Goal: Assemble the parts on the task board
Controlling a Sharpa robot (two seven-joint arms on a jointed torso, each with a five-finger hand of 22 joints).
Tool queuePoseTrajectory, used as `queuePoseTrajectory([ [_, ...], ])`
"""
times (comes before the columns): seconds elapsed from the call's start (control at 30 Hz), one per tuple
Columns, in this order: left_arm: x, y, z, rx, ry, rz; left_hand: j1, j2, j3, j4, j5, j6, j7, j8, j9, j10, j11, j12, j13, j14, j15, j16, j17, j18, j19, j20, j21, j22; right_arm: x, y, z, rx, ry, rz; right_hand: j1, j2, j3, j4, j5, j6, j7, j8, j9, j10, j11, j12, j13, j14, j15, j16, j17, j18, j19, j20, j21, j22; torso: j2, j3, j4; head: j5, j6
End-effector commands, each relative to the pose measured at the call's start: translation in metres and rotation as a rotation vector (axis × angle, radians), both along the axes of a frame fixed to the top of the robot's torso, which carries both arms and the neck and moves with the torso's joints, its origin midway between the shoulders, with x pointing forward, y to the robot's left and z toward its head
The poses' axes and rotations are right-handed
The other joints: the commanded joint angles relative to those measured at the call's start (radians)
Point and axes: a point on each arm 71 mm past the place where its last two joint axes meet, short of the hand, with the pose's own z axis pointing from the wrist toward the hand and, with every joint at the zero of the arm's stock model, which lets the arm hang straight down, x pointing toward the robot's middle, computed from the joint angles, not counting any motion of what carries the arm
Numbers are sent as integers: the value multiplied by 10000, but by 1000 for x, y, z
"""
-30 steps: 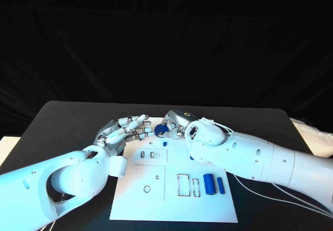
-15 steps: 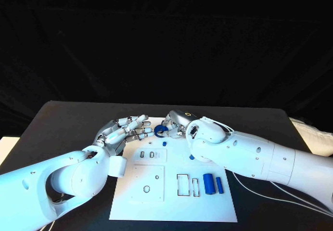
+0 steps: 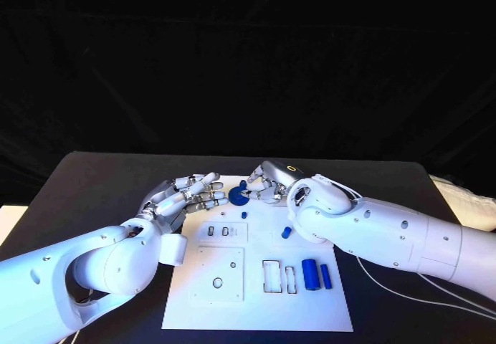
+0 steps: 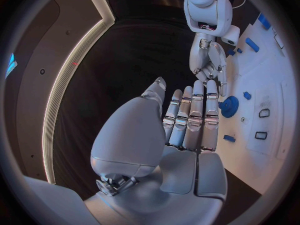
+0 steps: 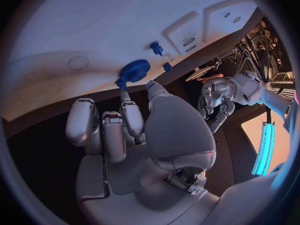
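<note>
Black table (image 3: 103,179) under it all, w/ the white task board (image 3: 259,301) flat in the middle

Two white arms in over the board from both sides. Left hand (image 3: 191,195) at the board's far left corner: fingers (image 4: 190,116) straight, side by side, holding nothing, just beside the gear but not touching it as far as can be seen. Right hand (image 3: 271,188) at the far edge too, fingers curled down, tips right at the blue gear (image 3: 239,193); pinching it or only touching, can't tell. In the right wrist view the gear (image 5: 133,71) looks to lie flat on the board w/ fingertips (image 5: 124,96) at its edge

Smaller blue bits next: long peg (image 3: 311,274) and thinner peg (image 3: 327,276) near the board's right side, beside the empty slots (image 3: 273,276). Short peg (image 3: 287,232) mid-board. Tiny peg (image 3: 244,214) just below the gear

Step in hand, best guess: setting the gear in its place at the far end of the board. Looks early on, most pegs lying loose, slots not filled

Next move prob has the right hand let go of the gear and move off to the right, left hand staying near to steady, then go for a peg
</note>
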Motion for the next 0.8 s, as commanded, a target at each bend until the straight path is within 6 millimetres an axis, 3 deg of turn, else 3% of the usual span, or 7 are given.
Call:
queuePoseTrajectory([
  [0.03,0,0,1,-124,-55,-171,2,82,2,-69,-11,-65,21,-60,-6,17,72,-71,8,29,69,-47,18,199,37,15,-32,-19,-4,-14,10,1064,-265,345,130,-199,-159,-69,-39,-24,-24,-28,-7,-49,21,-114,-26,884,26,2,1879,-132,-67,19,-48,-95,-29,19,-52,-34,15],
  [0.13,2,2,0,-94,-55,-101,16,90,12,-87,-9,-67,20,-65,-6,18,70,-80,8,28,69,-58,23,199,36,15,-37,-24,-4,-38,11,1217,253,396,312,-432,-350,-151,-219,-101,-2,-34,-14,-82,39,-172,-48,867,41,-34,1805,-105,-165,30,-124,-237,-65,40,-133,-23,13],
  [0.2,4,3,-1,-77,-59,-71,48,108,35,-124,-5,-67,17,-73,-5,21,69,-95,8,30,68,-75,32,200,36,15,-45,-32,-4,-54,10,1266,512,536,661,-410,-350,-328,-439,-147,-1,-28,-13,-102,38,-189,-45,856,43,-58,1758,-86,-226,35,-172,-325,-91,66,-188,-37,41],
  [0.47,8,8,-4,-15,-75,47,94,136,76,-180,-2,-66,18,-84,-3,26,67,-120,8,36,66,-102,47,201,41,13,-54,-43,-6,-111,-2,1922,1339,704,2141,-208,-49,-1253,-861,154,-33,29,18,-24,-13,107,204,907,-5,43,1991,-89,-226,-9,-172,-312,-104,164,-267,-213,29],
  [0.67,9,8,-5,-21,-61,42,105,151,91,-194,-1,-58,18,-83,-1,37,66,-124,10,46,62,-107,54,203,47,11,-55,-46,-6,-143,-15,1657,1337,313,2240,-229,-62,-1357,-854,80,-10,-13,-2,-27,7,120,218,915,10,59,2026,-95,-208,-2,-155,-284,-129,219,-328,-206,42],
  [0.73,9,8,-6,-19,-59,48,105,151,91,-194,-1,-58,18,-83,-1,37,66,-124,10,46,62,-107,54,203,47,11,-55,-46,-6,-148,-19,1578,1341,244,2244,-231,-63,-1362,-852,77,-10,-14,-2,-29,7,116,216,913,11,56,2018,-95,-209,-1,-156,-285,-113,207,-307,-237,38],
  [0.8,9,9,-6,-15,-56,56,105,151,91,-194,-1,-58,18,-83,-1,37,66,-124,10,46,62,-107,54,203,47,11,-55,-46,-7,-151,-24,1424,1293,226,2250,-233,-66,-1370,-845,68,-7,-17,-4,-31,10,114,215,914,12,57,2020,-96,-208,0,-155,-283,-101,230,-315,-231,34],
])
